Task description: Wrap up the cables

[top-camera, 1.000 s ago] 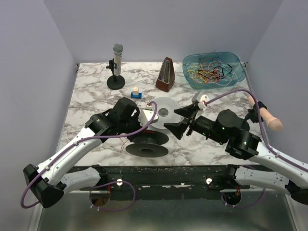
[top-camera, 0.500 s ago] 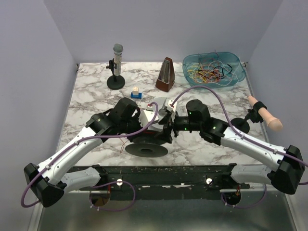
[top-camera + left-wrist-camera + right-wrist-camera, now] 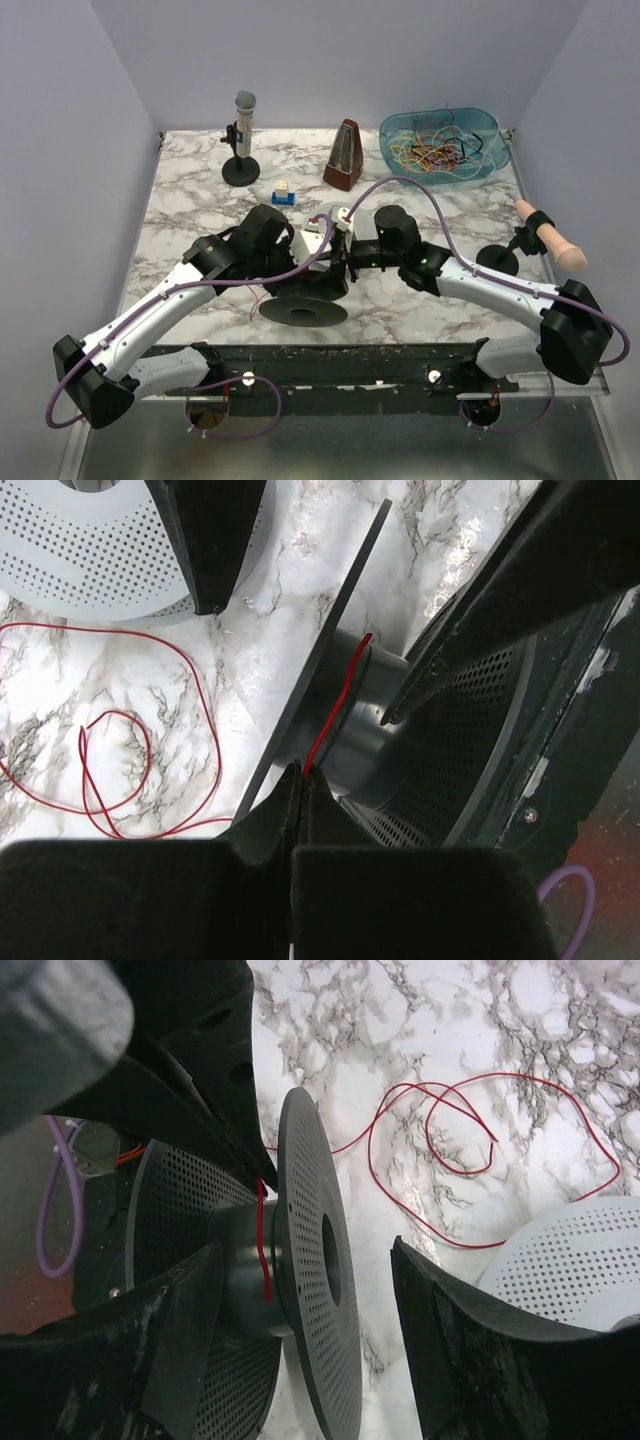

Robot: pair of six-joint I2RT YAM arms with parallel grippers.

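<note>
Tension is critical: left gripper (image 3: 297,780) clamps thin red wire (image 3: 335,710) against the hub of black perforated plastic spool (image 3: 380,730); right gripper (image 3: 305,1250), jaws apart, straddles its flange and should turn it steadily.

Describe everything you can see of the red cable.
The red cable is a thin, glossy, flexible wire. One stretch is pinched in the shut left gripper and runs up across the spool's grey hub, between its black perforated flanges. The rest trails off the spool and lies slack in loose, overlapping loops on the marble table.
</note>
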